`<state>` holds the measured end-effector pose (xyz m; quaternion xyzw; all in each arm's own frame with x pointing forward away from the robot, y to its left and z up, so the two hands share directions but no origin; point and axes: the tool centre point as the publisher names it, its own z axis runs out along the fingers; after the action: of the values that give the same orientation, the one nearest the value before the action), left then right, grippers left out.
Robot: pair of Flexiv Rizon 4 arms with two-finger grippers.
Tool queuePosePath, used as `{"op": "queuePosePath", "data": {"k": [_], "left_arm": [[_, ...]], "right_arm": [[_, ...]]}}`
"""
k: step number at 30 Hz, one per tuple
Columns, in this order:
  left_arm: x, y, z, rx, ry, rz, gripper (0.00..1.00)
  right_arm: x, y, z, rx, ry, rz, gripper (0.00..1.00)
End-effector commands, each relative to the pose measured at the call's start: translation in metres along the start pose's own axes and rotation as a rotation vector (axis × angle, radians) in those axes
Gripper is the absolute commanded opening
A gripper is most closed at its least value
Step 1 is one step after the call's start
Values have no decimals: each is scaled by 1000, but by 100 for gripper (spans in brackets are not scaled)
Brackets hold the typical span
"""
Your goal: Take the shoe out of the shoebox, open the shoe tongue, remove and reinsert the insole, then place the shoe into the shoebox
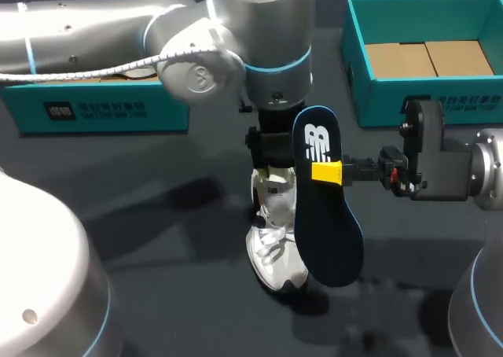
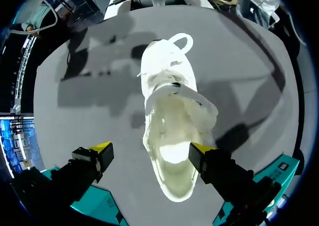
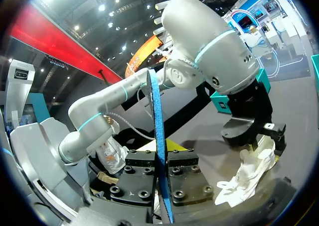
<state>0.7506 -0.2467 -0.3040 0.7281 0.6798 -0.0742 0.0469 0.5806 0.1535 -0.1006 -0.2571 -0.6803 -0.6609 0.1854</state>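
A white shoe [image 1: 275, 251] stands on the dark table, toe toward the front edge. In the left wrist view the shoe [image 2: 172, 111] lies below, its empty opening facing up. My left gripper [image 1: 271, 172] hangs over the heel, open [image 2: 152, 147], its yellow fingertips [image 2: 102, 147] spread to either side of the shoe. A dark blue insole [image 1: 326, 215] hangs upright beside the shoe, and my right gripper [image 1: 327, 172] is shut on it from the right. From the right wrist the insole [image 3: 159, 151] shows edge-on between that gripper [image 3: 162, 154], with the shoe [image 3: 249, 173] beyond it.
The open teal shoebox [image 1: 377, 105] with a cardboard floor stands at the back right. Another teal box part [image 1: 102, 109] lies at the back left under my left arm. Bare table spreads left of the shoe and in front of it.
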Motion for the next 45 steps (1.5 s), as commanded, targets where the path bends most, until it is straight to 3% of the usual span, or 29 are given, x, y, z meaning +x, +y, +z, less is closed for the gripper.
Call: {"op": "queuePosePath", "data": {"k": [1,2,18,21,31,36,45], "left_arm": [[26,-5,-39,-53,-156,-2,100],[25,-3,-48,-51,-189,-7,100],[25,-3,-48,-51,-189,-7,100],[21,-4,-58,-108,-284,4,100],[15,-10,-88,-178,-544,22,100],[13,3,-102,-135,-648,69,100],[13,3,-102,-135,-648,69,100]], "right_arm": [[0,-1,1,0,-2,1,0],[0,-1,1,0,-2,1,0],[0,-1,1,0,-2,1,0],[0,-1,1,0,-2,1,0],[0,-1,1,0,-2,1,0],[0,-1,1,0,-2,1,0],[0,-1,1,0,-2,1,0]]}}
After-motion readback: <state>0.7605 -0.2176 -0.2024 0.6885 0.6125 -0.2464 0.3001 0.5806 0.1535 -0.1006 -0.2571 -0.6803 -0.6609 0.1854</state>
